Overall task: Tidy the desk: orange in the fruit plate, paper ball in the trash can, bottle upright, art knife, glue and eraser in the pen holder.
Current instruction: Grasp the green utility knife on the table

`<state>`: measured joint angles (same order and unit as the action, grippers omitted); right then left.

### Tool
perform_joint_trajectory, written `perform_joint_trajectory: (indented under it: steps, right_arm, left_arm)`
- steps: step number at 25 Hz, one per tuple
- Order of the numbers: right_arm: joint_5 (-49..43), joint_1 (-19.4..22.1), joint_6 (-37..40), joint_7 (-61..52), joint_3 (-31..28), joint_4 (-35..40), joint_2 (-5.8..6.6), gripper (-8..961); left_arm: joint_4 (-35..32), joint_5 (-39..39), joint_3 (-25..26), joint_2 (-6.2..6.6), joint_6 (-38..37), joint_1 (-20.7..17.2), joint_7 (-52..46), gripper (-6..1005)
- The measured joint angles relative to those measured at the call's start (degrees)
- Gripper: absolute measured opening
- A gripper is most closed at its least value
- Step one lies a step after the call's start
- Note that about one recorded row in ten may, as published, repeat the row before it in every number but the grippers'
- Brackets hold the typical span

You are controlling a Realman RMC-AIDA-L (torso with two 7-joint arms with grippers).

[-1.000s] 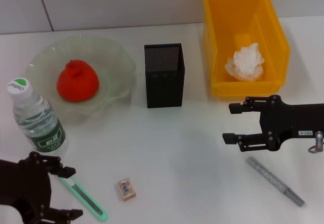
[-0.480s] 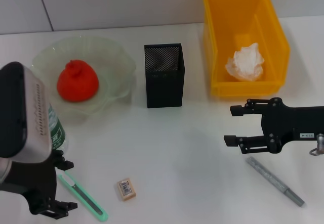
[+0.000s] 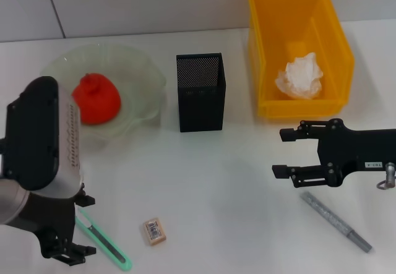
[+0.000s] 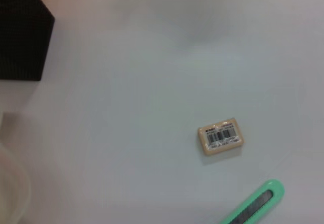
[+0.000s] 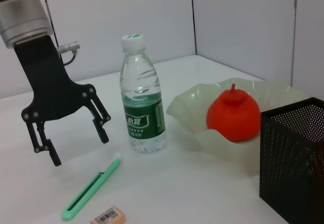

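A: While the left gripper (image 5: pixel 68 135) hangs at the lower left, jaws spread and pointing down over the slim mint-green plastic cutter (image 3: pixel 102 244), why is it there?

B: Probably to lift the cutter for the tall black mesh pen holder (image 3: pixel 200 91) at centre. The tan barcoded eraser (image 3: pixel 154 231) lies just right of it.

A: And the right gripper (image 3: pixel 283 151)?

B: Level, jaws open, empty, above the grey glue stick (image 3: pixel 336 221) at lower right.
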<state>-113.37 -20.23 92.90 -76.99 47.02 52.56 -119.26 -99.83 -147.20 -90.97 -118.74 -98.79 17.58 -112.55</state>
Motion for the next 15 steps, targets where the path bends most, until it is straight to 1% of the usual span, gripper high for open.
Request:
perform_joint_trajectory:
  steps: [4,6,7,9,10,11,15]
  right_arm:
    - [0.0,-0.08,-0.01,0.0,0.0,-0.18,-0.04,767]
    - [0.0,-0.19,-0.01,0.0,0.0,-0.44,-0.07,767]
    - [0.0,-0.19,-0.01,0.0,0.0,-0.44,-0.07,767]
    - [0.0,-0.43,-0.08,0.0,0.0,-0.91,-0.09,767]
    - [0.0,-0.43,-0.08,0.0,0.0,-0.91,-0.09,767]
    - [0.0,-0.7,-0.1,0.0,-0.02,-1.65,-0.09,767]
    - [0.0,-0.92,-0.11,0.0,-0.08,-2.39,-0.08,767]
  left_arm:
    - [0.49,-1.72,-1.78,0.01,-0.03,0.86,-0.01,778]
    - [1.64,-3.99,-4.01,0.01,-0.07,1.97,0.18,778]
    - [1.64,-3.99,-4.01,0.01,-0.07,1.97,0.18,777]
    - [3.69,-6.45,-6.32,0.01,-0.08,3.65,0.34,777]
    - [3.69,-6.45,-6.32,0.01,-0.08,3.65,0.34,777]
    - [5.24,-7.33,-7.34,0.0,-0.11,4.93,0.68,777]
    - [6.21,-7.66,-7.99,0.0,-0.21,6.39,1.53,777]
